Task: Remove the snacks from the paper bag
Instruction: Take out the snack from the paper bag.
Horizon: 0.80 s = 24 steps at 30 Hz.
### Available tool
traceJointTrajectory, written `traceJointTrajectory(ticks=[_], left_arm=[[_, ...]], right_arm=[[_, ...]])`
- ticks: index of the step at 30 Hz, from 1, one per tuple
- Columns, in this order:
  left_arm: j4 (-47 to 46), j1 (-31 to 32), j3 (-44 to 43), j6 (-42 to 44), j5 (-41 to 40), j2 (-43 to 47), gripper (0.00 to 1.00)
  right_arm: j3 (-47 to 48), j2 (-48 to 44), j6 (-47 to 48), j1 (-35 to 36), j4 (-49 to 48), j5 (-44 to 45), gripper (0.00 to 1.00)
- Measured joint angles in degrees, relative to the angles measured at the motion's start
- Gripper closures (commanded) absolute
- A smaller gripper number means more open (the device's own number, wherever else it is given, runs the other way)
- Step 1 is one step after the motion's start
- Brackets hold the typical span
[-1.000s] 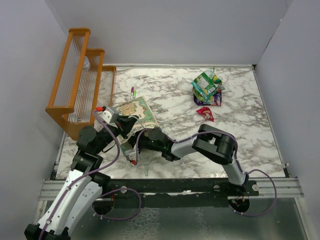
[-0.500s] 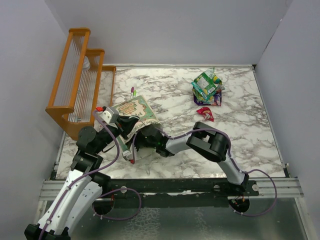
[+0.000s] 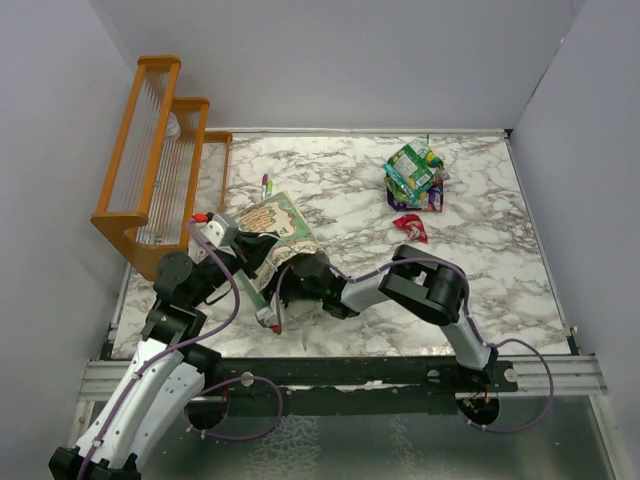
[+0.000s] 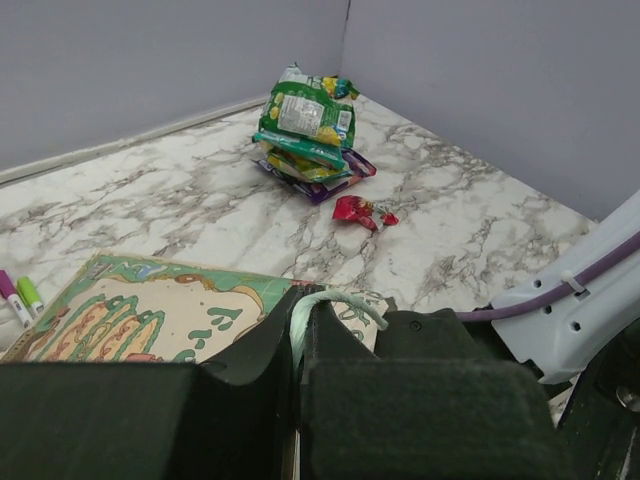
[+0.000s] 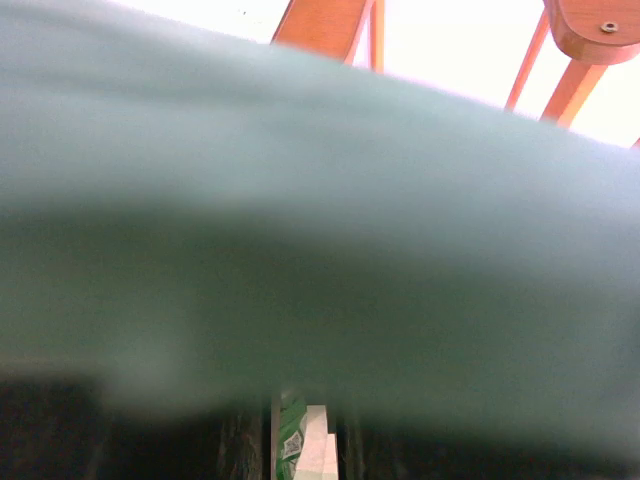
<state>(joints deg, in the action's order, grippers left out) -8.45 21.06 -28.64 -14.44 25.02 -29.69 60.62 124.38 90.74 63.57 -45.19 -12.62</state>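
Mint-green paper bag [image 3: 280, 222] lies picture-face up on the left of the marble table [image 3: 480, 250], by the orange rack [image 3: 150, 170]. In our top view the left gripper [image 3: 250, 258] is at its near edge, the right gripper [image 3: 287, 272] at its mouth, and the snacks [image 3: 415, 172] are piled far right.
Left wrist: fingers [image 4: 400, 400] clamped on the bag's cord handle.
Right wrist: blurred green fills the view, with a green-white scrap [image 5: 295, 445] between the dark fingers. We can't tell if it's gripped.
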Motion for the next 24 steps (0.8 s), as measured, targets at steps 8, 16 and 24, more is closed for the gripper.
traceJointTrajectory(ticks=[8,16,24], left_arm=[[0.5,0.0,0.0,0.4,-2.5,-0.2,1.0],[1.2,0.0,0.0,0.9,-4.4,-0.2,1.0],[2.3,0.0,0.0,1.1,-6.6,0.1,1.0]], right_arm=[[-6.4,-6.3,-1.0,0.1,-0.7,-0.7,0.88],[-12.5,-13.5,-4.4,1.3,-0.8,-0.7,0.89],[-20.6,-24.2,-12.6,2.9,-0.8,-0.7,0.91]])
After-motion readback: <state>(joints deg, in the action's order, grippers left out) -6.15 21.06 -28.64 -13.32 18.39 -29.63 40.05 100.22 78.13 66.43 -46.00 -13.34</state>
